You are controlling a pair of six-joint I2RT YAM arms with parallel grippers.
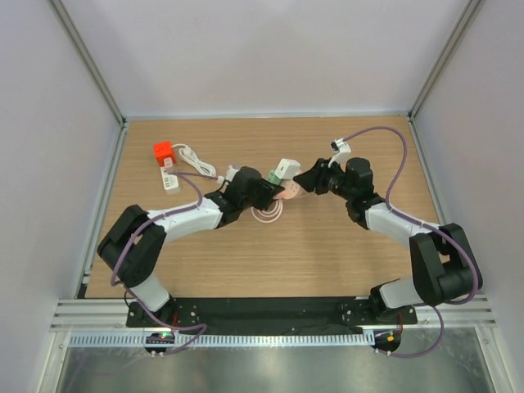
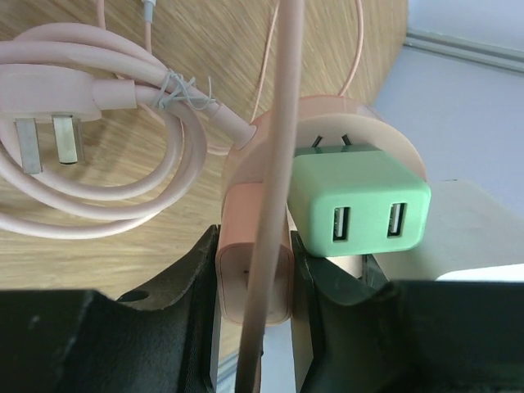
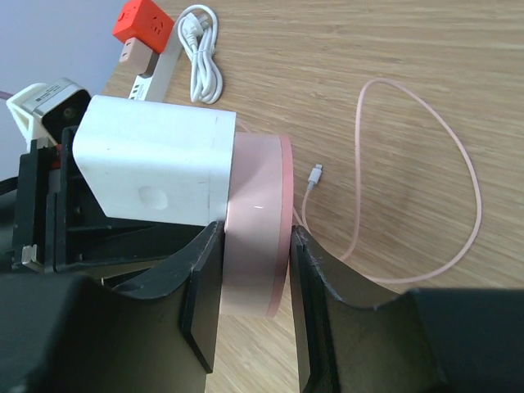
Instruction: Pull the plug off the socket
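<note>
Slipping is being risked: the pink plug (image 2: 233,288) is being clenched by the left hand (image 2: 254,252), the thin-rimmed socket (image 3: 260,180) by the right hand (image 3: 256,235).

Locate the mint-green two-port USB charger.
Left wrist view, centre-right: the mint-green USB charger is plugged into the round pink socket, right of the pink plug the left tool grips.
</note>
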